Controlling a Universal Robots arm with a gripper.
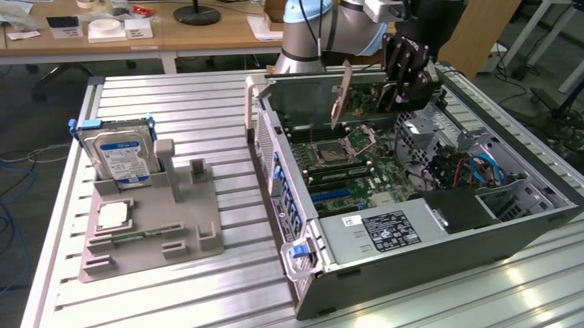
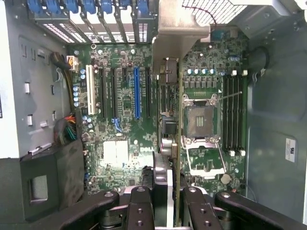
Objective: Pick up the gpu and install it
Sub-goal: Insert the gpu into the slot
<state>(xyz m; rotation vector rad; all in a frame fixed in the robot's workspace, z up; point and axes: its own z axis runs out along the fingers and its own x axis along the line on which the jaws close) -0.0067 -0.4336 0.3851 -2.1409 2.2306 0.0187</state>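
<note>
**Claw** (image 2: pixel 165 203) — clenched on the gpu (image 2: pixel 168 127). In the wrist view you see its black fingers (image 2: pixel 139 206) pressing the card's faces from either side. In the exterior view your claw (image 1: pixel 403 85) hangs over the open case (image 1: pixel 538 219), at the end far from the power supply (image 1: pixel 383 232).

**Gpu** (image 1: pixel 341 96) — it stands on edge, with its silvery bracket (image 2: pixel 180 28) toward the case's slotted rear wall. Below it lies the motherboard (image 2: pixel 120 105). The card sits over the black slots between the blue slot (image 2: pixel 137 93) and the CPU socket (image 2: pixel 200 120). You cannot tell whether its lower edge touches a slot.

**Surroundings.** The case lies on its side on the counter (image 1: pixel 182 102). At the exterior view's left, well apart from the case, a grey holder (image 1: pixel 150 236) carries an upright hard drive (image 1: pixel 119 157) and a flat square chip (image 1: pixel 112 215).
</note>
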